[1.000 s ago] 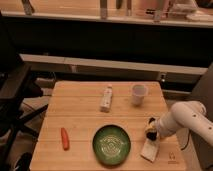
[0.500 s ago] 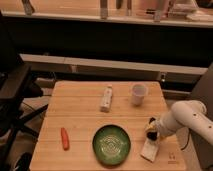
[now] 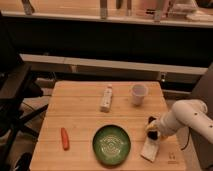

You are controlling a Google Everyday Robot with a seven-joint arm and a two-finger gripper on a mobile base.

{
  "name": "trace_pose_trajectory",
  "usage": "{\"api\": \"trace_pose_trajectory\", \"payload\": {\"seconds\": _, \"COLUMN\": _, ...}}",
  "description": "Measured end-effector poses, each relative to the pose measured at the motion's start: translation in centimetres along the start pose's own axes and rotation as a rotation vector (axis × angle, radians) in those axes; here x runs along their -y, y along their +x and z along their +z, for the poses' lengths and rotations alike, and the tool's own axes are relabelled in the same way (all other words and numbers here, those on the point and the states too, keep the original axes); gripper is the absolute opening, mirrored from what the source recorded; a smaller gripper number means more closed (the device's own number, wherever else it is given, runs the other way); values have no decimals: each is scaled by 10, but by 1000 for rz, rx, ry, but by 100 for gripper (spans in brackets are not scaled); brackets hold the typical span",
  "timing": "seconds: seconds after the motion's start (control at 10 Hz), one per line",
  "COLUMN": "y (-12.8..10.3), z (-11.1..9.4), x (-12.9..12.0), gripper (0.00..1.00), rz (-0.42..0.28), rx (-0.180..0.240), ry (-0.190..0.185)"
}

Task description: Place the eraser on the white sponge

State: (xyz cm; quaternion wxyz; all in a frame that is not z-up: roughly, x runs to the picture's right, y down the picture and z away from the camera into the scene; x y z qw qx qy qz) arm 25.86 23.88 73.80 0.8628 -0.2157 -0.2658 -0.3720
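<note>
In the single camera view, the white arm point(image 3: 187, 116) reaches in from the right edge, where its upper part is cut off by the frame, and bends down toward the front right of the wooden surface point(image 3: 80, 112). Its claw point(image 3: 153, 128) hangs low over that corner, a dark cluster of parts directly above the white sponge point(image 3: 150, 149); how its jaws stand cannot be told, and the eraser cannot be picked out from the dark shapes at the tip. The white sponge lies flat near the front right edge of the surface, just right of the green plate point(image 3: 112, 145) and apart from it, with its upper end meeting the dark tip of the claw. The green plate sits front and centre, patterned on its face. A small orange-red object point(image 3: 64, 138), too small to identify, lies well to the left of the plate. Farther back stand a white cup point(image 3: 139, 93), upright, and to its left a pale oblong item point(image 3: 106, 97) lying lengthwise, its label unreadable. The surface is pale planked wood. To the left a dark chair point(image 3: 17, 97) is partly cut off; behind runs a dark wall topped by a bright ledge point(image 3: 100, 17) with indistinct objects.
</note>
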Motion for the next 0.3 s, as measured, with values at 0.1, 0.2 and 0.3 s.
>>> {"api": "trace_pose_trajectory", "payload": {"seconds": 0.1, "y": 0, "z": 1, "x": 0, "gripper": 67, "rz": -3, "rx": 2, "ry": -1}}
{"api": "trace_pose_trajectory", "payload": {"seconds": 0.2, "y": 1, "z": 1, "x": -2, "gripper": 58, "rz": -2, "rx": 2, "ry": -2}}
{"api": "trace_pose_trajectory", "payload": {"seconds": 0.3, "y": 1, "z": 0, "x": -3, "gripper": 47, "rz": -1, "rx": 3, "ry": -5}}
